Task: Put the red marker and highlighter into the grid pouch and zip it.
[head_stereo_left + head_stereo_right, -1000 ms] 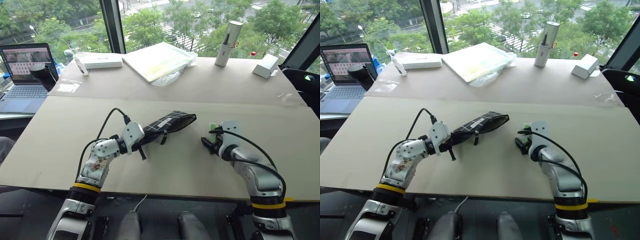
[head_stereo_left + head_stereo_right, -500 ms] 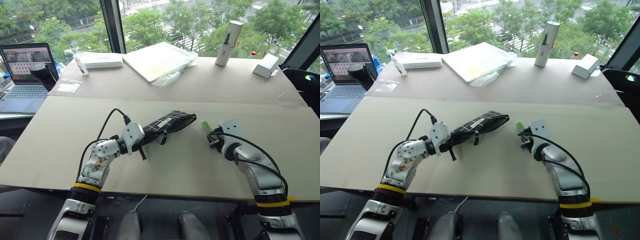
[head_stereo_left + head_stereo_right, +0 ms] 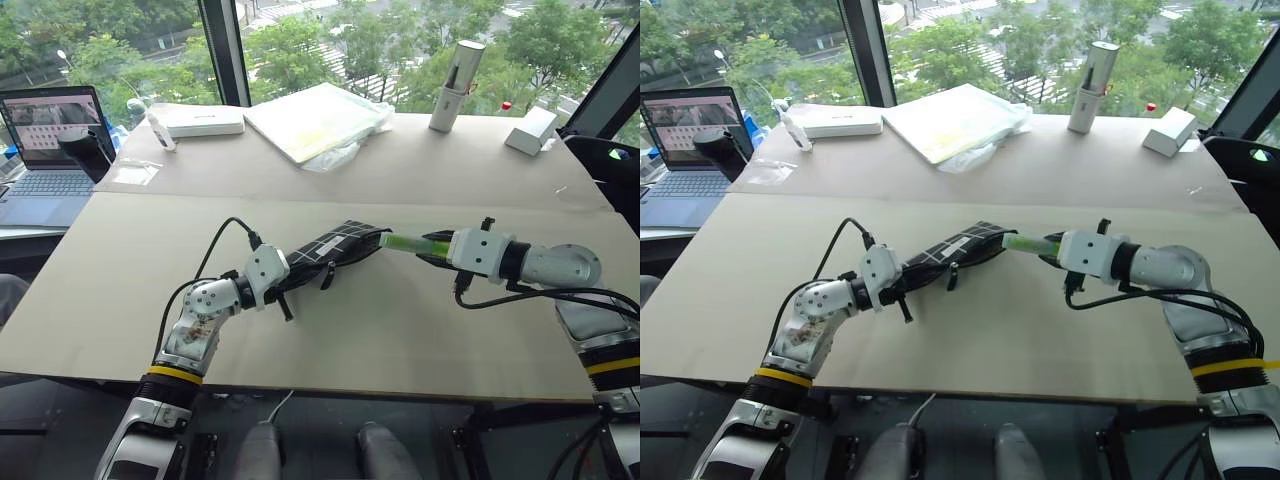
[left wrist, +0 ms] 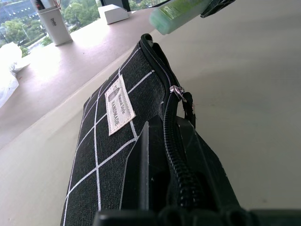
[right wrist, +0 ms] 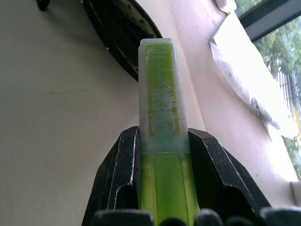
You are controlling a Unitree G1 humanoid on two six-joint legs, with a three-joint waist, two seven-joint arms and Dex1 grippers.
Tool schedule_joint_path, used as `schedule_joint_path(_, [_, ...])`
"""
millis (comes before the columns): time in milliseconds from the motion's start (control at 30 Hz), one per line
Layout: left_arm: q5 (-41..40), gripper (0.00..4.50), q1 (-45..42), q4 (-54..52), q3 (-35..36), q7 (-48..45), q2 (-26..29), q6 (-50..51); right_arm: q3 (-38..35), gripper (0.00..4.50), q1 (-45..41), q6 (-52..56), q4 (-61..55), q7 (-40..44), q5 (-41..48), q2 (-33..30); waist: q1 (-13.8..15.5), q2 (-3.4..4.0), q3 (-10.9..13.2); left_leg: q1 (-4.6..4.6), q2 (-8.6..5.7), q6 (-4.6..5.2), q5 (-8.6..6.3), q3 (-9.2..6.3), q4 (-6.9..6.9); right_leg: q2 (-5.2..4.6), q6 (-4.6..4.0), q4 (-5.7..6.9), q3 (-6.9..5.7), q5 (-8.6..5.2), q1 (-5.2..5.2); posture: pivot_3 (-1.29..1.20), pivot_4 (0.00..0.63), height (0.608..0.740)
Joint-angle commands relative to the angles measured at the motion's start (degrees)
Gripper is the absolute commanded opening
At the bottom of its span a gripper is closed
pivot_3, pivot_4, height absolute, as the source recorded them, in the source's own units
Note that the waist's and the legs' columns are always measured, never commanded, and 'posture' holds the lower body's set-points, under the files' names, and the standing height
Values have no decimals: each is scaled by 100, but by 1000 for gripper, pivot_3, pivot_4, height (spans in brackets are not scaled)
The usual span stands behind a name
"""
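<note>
Right gripper (image 3: 432,249) now up off table (image 3: 400,340), swung level toward grid pouch (image 3: 335,250); earlier it pointed down at tabletop. Fingers clamped on highlighter (image 3: 403,242), pale cap end just beside pouch's open mouth. Left gripper (image 4: 164,155) unmoved, pinched shut on pouch's zipper edge. Pouch held tilted above table, label (image 4: 119,104) showing.
</note>
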Motion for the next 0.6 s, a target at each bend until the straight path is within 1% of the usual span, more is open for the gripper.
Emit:
schedule_joint_path(33, [-41, 0, -73, -88, 40, -27, -8, -124, 66, 1069, -247, -486, 202, -10, -236, 73, 5, 0, 0, 0, 0, 0, 0, 0, 0, 0, 0, 0, 0, 0, 0, 0, 150, 740])
schedule_joint_path(333, [-56, 0, -27, -111, 31, -45, -24, -101, 313, 1069, -654, -942, 769, -69, -655, 402, 10, 0, 0, 1, 0, 0, 0, 0, 1, 0, -2, 1, 1, 1, 2, 0, 150, 740])
schedule_joint_path(433, [-49, 0, -16, -107, 25, -46, -28, -104, 508, 1069, -950, -1051, 919, -44, -779, 660, 6, 0, 0, 1, 0, 0, 0, 0, 1, 0, -2, 1, 1, 1, 2, 0, 150, 740])
schedule_joint_path(600, [-45, 0, 7, -130, 35, -44, -18, -88, 565, 1069, -1243, -1161, 1200, 4, -790, 831, 5, 0, 0, 1, 0, 0, 0, 0, 0, 0, -4, 4, 1, 0, 1, 0, 150, 740])
